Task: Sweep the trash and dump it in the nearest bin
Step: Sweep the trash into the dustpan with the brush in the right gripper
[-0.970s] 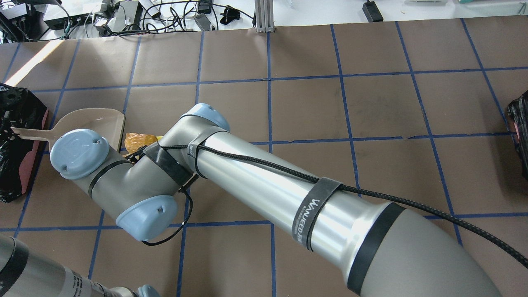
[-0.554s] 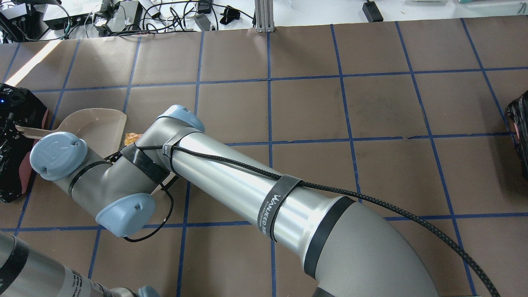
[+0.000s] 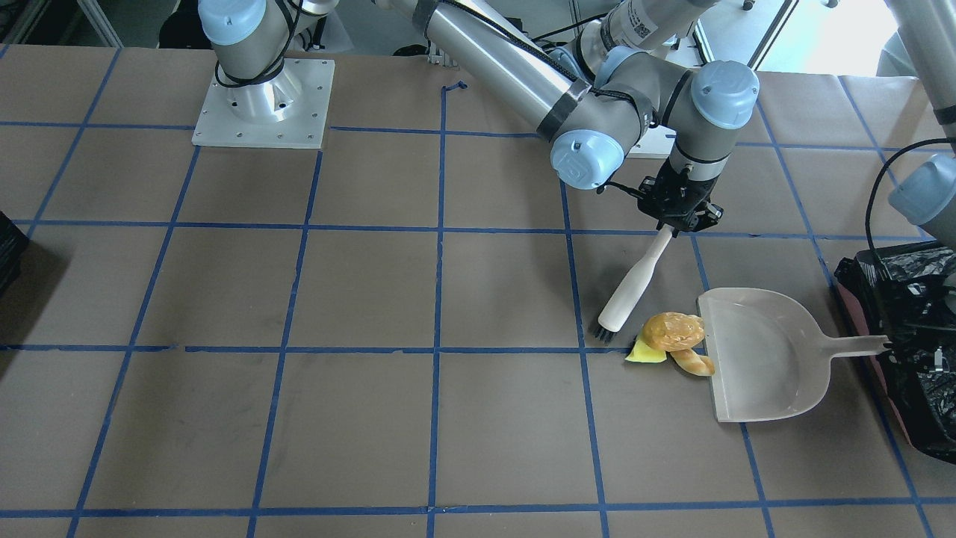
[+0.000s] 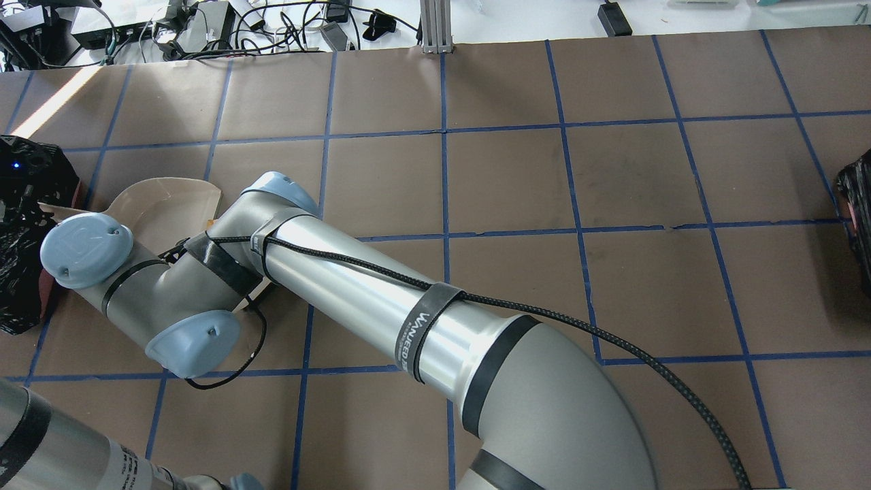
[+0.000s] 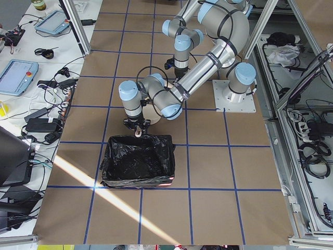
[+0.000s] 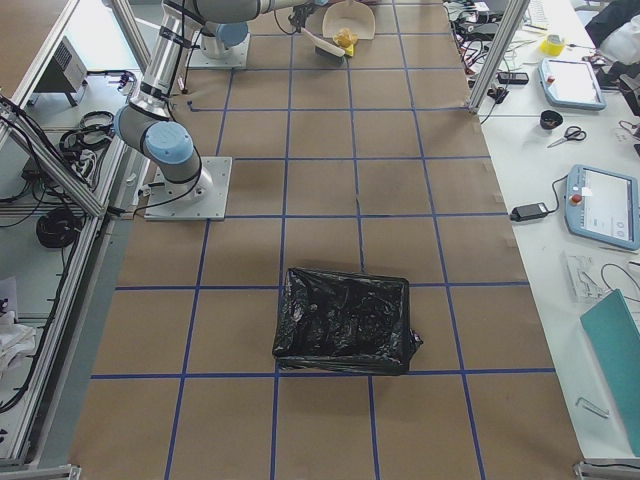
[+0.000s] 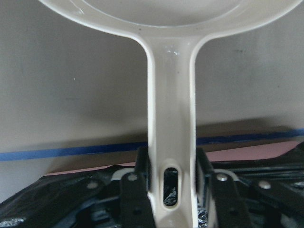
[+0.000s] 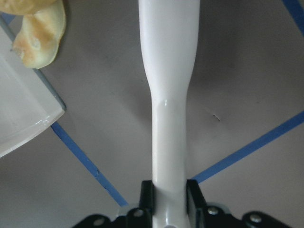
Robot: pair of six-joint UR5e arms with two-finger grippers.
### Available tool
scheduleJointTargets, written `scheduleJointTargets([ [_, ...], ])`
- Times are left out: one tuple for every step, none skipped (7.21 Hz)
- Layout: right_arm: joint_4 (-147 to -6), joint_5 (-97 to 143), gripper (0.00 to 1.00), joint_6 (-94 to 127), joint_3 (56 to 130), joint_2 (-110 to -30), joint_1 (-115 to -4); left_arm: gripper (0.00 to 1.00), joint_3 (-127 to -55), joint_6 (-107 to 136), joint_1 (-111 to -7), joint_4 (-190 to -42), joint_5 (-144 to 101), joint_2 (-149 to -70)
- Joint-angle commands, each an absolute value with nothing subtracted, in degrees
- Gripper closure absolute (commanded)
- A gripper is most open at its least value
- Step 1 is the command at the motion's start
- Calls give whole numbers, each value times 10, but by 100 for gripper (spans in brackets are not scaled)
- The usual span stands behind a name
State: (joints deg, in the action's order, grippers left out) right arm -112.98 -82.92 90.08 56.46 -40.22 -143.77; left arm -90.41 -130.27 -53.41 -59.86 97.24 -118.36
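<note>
My right gripper (image 3: 674, 223) is shut on the handle of a white brush (image 3: 633, 288). The brush slants down to dark bristles on the table, just beside the trash. The trash is an orange crumpled lump (image 3: 672, 330) with a yellow scrap (image 3: 644, 353), lying at the lip of the white dustpan (image 3: 762, 359). My left gripper (image 3: 894, 345) is shut on the dustpan's handle (image 7: 171, 118), over the edge of the bin (image 3: 907, 299) with its black bag. In the right wrist view the brush handle (image 8: 168, 95) and the trash (image 8: 38, 28) both show.
A second black-lined bin (image 4: 859, 218) stands at the table's opposite end, also seen in the exterior right view (image 6: 345, 320). My right arm (image 4: 381, 299) reaches across the table and hides the trash from overhead. Blue tape lines grid the brown table.
My right wrist and brush have swung toward the dustpan and bin, and the arm now covers the trash overhead. The dustpan's lip has shifted a little toward the trash.
</note>
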Motion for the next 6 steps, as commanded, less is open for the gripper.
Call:
scheduleJointTargets([
  [-1136,-828,100,857,548,-388,-1438,100,-906,-1299,-536,-598,969,-1180],
  [-1148,-825,100,848,549,-386,-1438,100,-906,-1299,-535,-599,972,-1165],
  [-1147,-826,100,840,549,-387,-1437,100,-906,-1299,-535,-599,977,-1156],
  [-1155,-826,100,834,549,-385,-1438,100,-906,-1299,-535,-600,981,-1152],
  [-1164,-825,100,813,548,-379,-1437,100,-908,-1296,-535,-600,979,-1160],
  [-1165,-824,100,781,548,-377,-1437,100,-908,-1295,-535,-600,976,-1166],
])
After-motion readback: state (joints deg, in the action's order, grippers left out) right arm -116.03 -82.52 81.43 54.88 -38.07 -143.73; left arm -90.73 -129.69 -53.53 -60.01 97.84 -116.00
